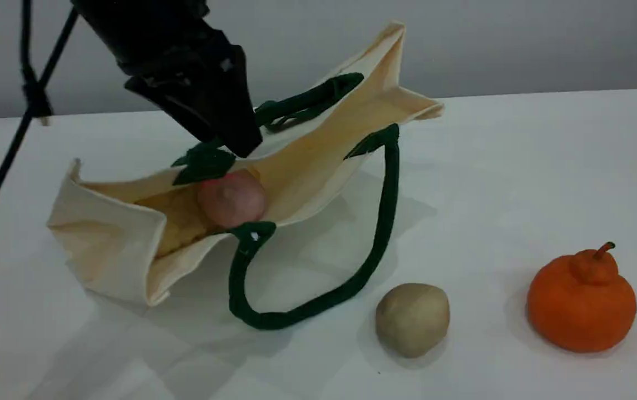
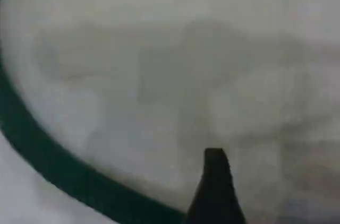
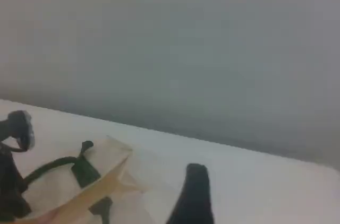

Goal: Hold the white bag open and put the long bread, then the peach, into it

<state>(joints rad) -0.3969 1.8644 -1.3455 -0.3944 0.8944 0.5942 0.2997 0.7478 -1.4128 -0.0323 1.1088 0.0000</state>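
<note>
The white bag [image 1: 113, 244] lies on its side with its mouth open toward the camera. My left gripper [image 1: 239, 145] hangs open just over the bag's upper rim by a green strap patch [image 1: 204, 164]. In the left wrist view one fingertip [image 2: 215, 181] rests close against the pale fabric [image 2: 159, 75]. The peach [image 1: 232, 199] sits just inside the mouth. Behind it lies the golden long bread [image 1: 176, 219], partly hidden by the peach and the bag wall. My right gripper shows only one fingertip [image 3: 194, 192], raised clear of the bag [image 3: 79, 181].
A tan potato-like ball [image 1: 412, 318] and an orange stemmed fruit [image 1: 582, 303] sit on the white table at the front right. The bag's lower green handle [image 1: 318, 300] loops out over the table. A black cable [image 1: 1, 166] hangs at the far left.
</note>
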